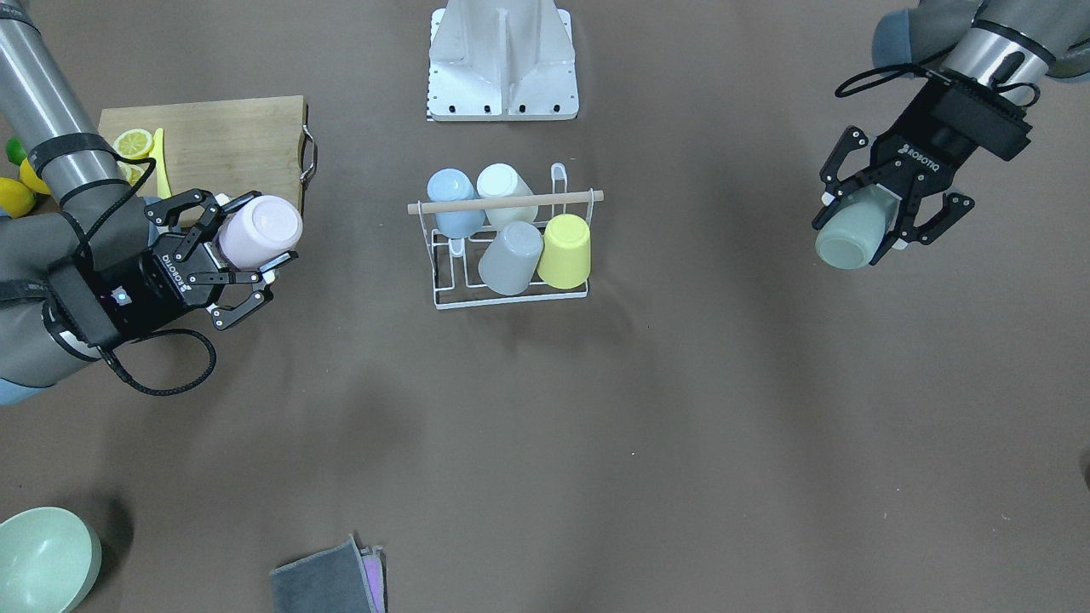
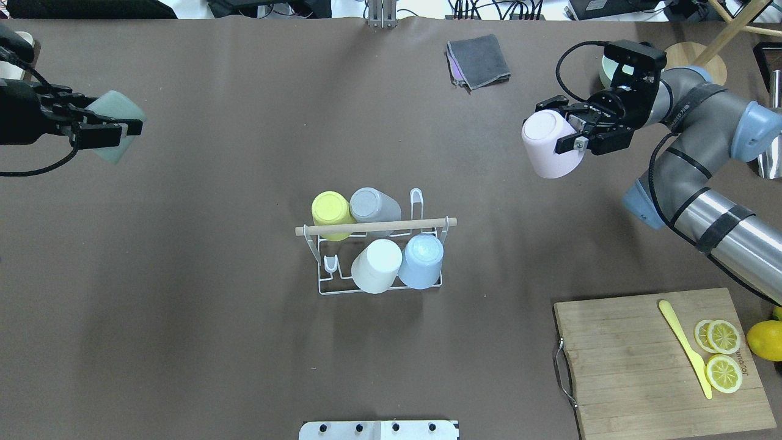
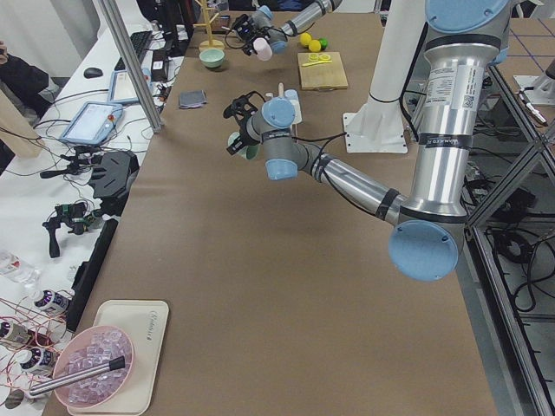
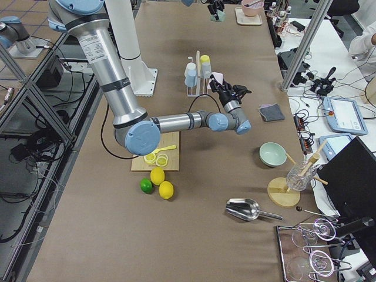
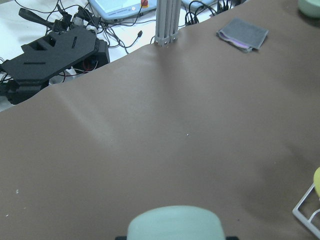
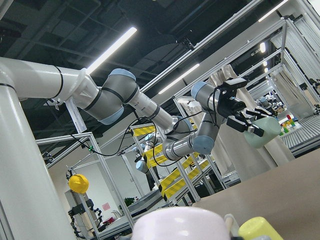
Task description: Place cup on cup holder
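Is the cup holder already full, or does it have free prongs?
Not full. The cup holder carries four cups, but one bare prong stands beside the white cup and another prong beside the grey cup.

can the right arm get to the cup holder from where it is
Probably yes: bare table lies between the right gripper, holding the pink cup, and the cup holder with its empty prong.

Cup holder [image 5: 296, 210] mostly beyond the left wrist view's right edge.
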